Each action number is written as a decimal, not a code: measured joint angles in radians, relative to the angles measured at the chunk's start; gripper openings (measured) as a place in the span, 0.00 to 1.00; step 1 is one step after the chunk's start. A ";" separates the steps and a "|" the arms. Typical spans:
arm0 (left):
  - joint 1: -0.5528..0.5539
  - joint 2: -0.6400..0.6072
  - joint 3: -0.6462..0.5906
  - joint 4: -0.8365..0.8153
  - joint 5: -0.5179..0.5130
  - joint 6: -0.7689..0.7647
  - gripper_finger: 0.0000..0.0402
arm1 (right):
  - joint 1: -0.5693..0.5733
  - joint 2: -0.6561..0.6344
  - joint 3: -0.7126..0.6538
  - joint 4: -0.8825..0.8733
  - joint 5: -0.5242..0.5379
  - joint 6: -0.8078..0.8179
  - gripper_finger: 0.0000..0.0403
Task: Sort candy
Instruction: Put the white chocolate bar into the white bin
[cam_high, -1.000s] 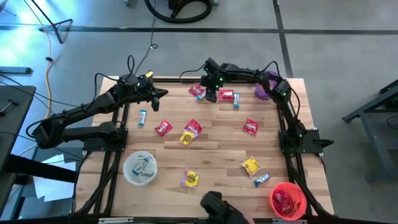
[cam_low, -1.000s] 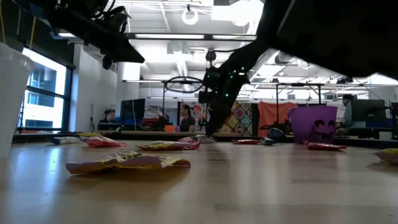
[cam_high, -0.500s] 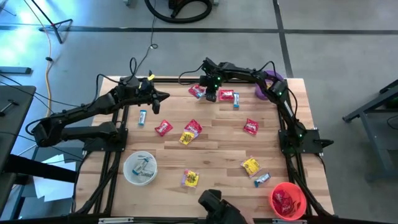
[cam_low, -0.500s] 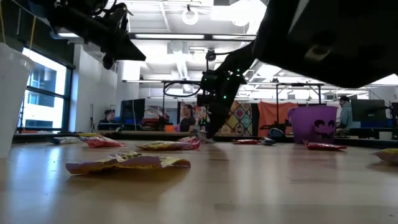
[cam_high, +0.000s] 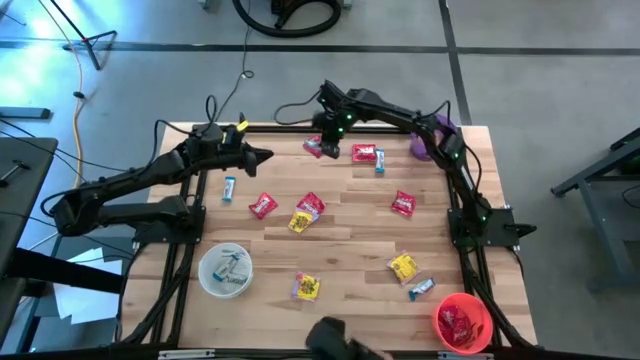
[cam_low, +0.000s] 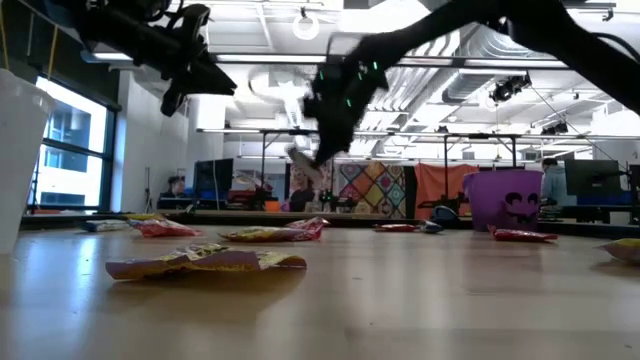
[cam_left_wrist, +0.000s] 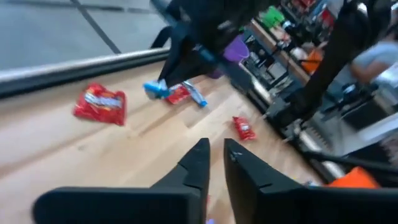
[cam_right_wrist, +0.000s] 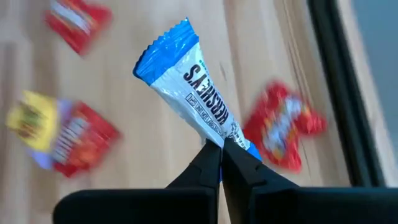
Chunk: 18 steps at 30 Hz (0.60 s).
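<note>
My right gripper hangs over the table's far edge, shut on a blue-and-white candy, which the low view shows as the candy clear of the wood. A red candy lies flat below it. More candy lies spread on the table: red, red and yellow, yellow, light blue. My left gripper hovers at the far left, raised, its fingers a narrow gap apart with nothing between them. My right gripper pinches one end of the blue-and-white wrapper between its two fingertips. The rest of the candy stretches away past the fingers to its crimped blue end. It is lifted clear of the table.
A clear white bowl with light blue candy stands near left, a red bowl with red candy near right, and a purple bowl far right. A red candy and a blue one lie beside the right gripper.
My right gripper has shut on the blue-and-white candy at the far edge and risen with it, shifting a little toward the table's left. The candy has left the wood and now hangs in the air.
</note>
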 joint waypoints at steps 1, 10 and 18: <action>-0.005 0.005 0.000 0.010 0.001 -0.035 0.12 | 0.019 -0.003 0.026 0.003 0.014 0.011 0.01; -0.029 0.062 0.000 0.080 -0.002 -0.377 0.38 | 0.173 -0.001 0.206 0.003 0.272 0.027 0.00; -0.028 0.071 0.000 0.157 -0.028 -0.505 0.44 | 0.234 -0.001 0.246 0.018 0.405 0.006 0.00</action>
